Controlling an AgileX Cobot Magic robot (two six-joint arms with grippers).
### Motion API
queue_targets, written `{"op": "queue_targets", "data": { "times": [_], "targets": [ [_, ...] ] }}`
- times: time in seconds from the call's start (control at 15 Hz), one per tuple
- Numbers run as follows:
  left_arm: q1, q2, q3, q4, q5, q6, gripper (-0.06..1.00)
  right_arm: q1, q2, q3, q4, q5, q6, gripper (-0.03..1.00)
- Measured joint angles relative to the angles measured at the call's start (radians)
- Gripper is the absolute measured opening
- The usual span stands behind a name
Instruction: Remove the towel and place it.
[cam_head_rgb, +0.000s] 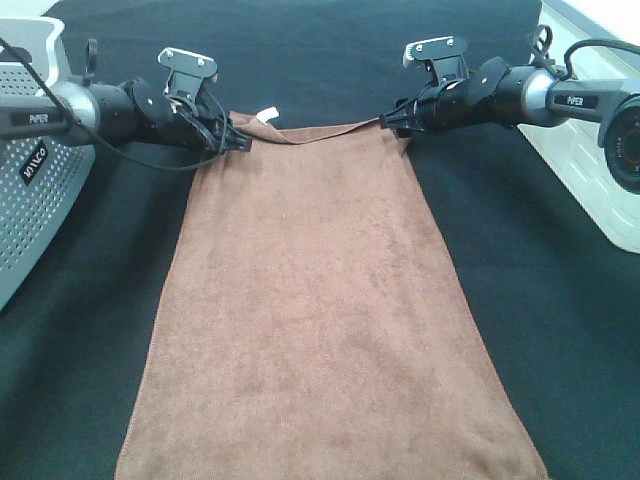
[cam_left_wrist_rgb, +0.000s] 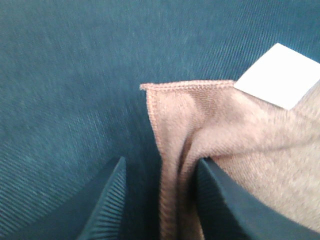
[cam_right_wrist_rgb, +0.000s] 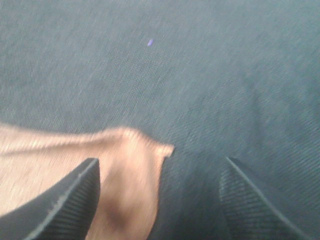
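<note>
- Brown towel (cam_head_rgb: 320, 320) spread flat and long over the black tabletop (cam_head_rgb: 560, 350), clear of the grey basket (cam_head_rgb: 40, 190), which sits beside its left edge.
- White tag (cam_head_rgb: 266, 114) at the towel's far left corner, just beside the left pincer (cam_head_rgb: 243, 141).
- Left pincer released: jaws spread in the left wrist view, one finger (cam_left_wrist_rgb: 235, 200) resting on the cloth, the other on the bare tabletop, the towel's side hem running between them with a slight ridge pulled up.
- Right pincer (cam_head_rgb: 385, 122) also released, at the towel's far right corner: jaws wide apart in the right wrist view, corner tip (cam_right_wrist_rgb: 150, 150) lying loose between them, lifted into a small fold.
- Placement probably all but finished; towel seemingly let go at both far corners.
- Risk on pulling away: the left finger on the cloth could drag the corner along by friction against the terry pile, bunching that end again.
- Risk at the right corner: raised fold near the inner finger could snag on a sideways retreat; a straight lift looks safer.
- Near end of the towel runs out of the high view, so overhang at the tabletop's edge cannot be judged.
</note>
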Motion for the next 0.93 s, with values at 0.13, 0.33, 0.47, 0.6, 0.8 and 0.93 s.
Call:
{"op": "queue_targets", "data": {
  "times": [0.13,0.33,0.47,0.6,0.8,0.93],
  "targets": [
    [0.002,0.004,0.000,0.004,-0.004,0.000,0.42,0.000,0.000,0.000,0.003,0.015,0.000,0.63],
    [0.021,0.005,-0.003,0.005,-0.001,0.001,0.42,0.000,0.003,0.000,0.006,0.024,0.000,0.63],
    [0.036,0.005,-0.004,0.002,0.004,0.000,0.42,0.000,0.016,0.000,0.006,0.024,0.000,0.63],
    [0.047,0.005,-0.004,-0.027,0.008,-0.010,0.42,-0.006,0.016,0.000,0.006,0.024,0.001,0.62],
    [0.050,0.005,-0.004,-0.095,0.021,-0.044,0.42,-0.024,0.016,0.000,0.006,0.024,0.001,0.59],
    [0.050,0.005,-0.008,-0.144,0.038,-0.060,0.42,-0.035,0.021,0.000,0.011,0.024,0.002,0.59]
  ]
}}
